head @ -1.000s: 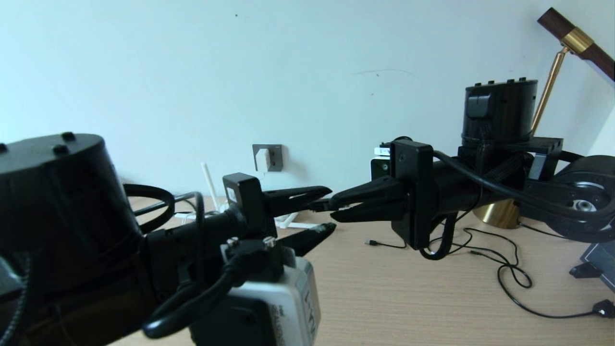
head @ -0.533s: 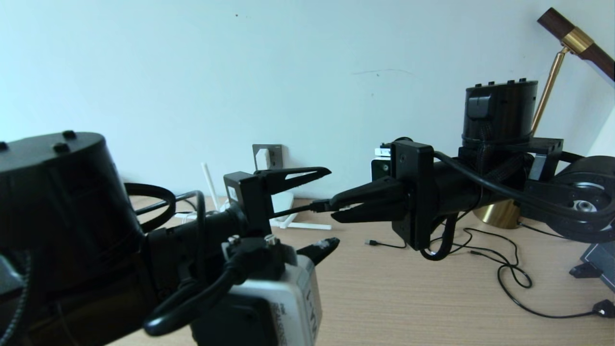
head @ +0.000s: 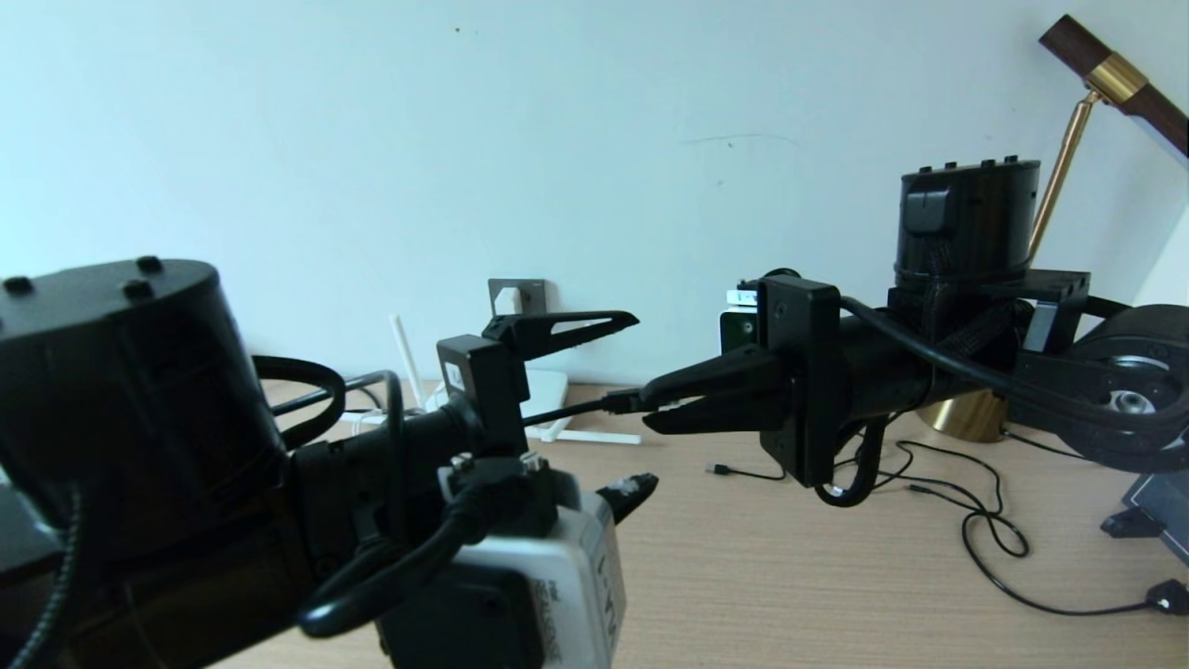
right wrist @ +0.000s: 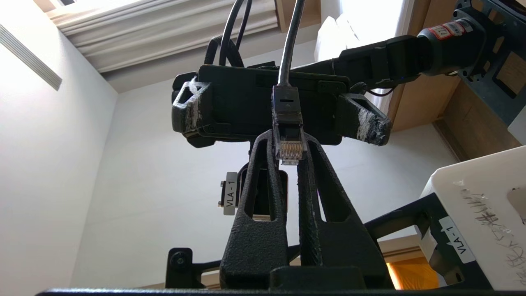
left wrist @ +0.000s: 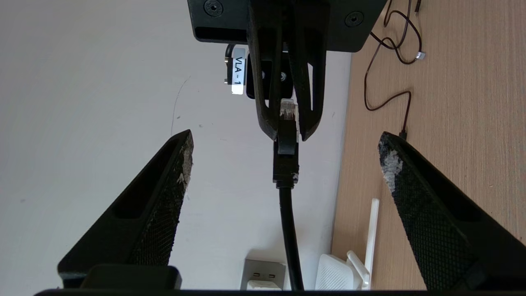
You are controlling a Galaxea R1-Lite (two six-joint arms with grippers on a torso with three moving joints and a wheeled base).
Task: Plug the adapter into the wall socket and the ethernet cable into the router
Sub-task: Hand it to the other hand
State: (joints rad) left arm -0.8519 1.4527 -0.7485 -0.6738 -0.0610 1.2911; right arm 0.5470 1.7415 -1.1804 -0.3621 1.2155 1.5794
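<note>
Now the right gripper (head: 650, 406) has the ethernet cable (head: 576, 410) pinched by its plug, held level above the wooden table (head: 790, 576), while the left gripper (head: 632, 404) faces it with its fingers spread wide and nothing between them but the cable passing through the gap.

From the head, that plug is only a dark nub at the fingertips. The right wrist view gives far more: the clear clip plug of the ethernet cable (right wrist: 289, 144) sits squeezed between the two fingers, gold contacts facing the camera, with the left gripper (right wrist: 283, 117) standing open just behind it. The left wrist view shows it from the other side: the ethernet cable (left wrist: 287, 213) runs straight up the middle of the open left gripper (left wrist: 285, 142), touching neither finger, into the closed tips of the right gripper (left wrist: 287, 135).

Back by the wall, the head view catches the wall socket (head: 517, 296) with the adapter (head: 507, 300) seated in it, and the router (head: 543, 388) on the table below, largely behind the left arm. The left wrist view also glimpses the router (left wrist: 337, 275), an antenna lying flat, beside the wall socket (left wrist: 263, 271). Thin black cables (head: 975, 520) trail loose across the table near the lamp base (head: 961, 411).
</note>
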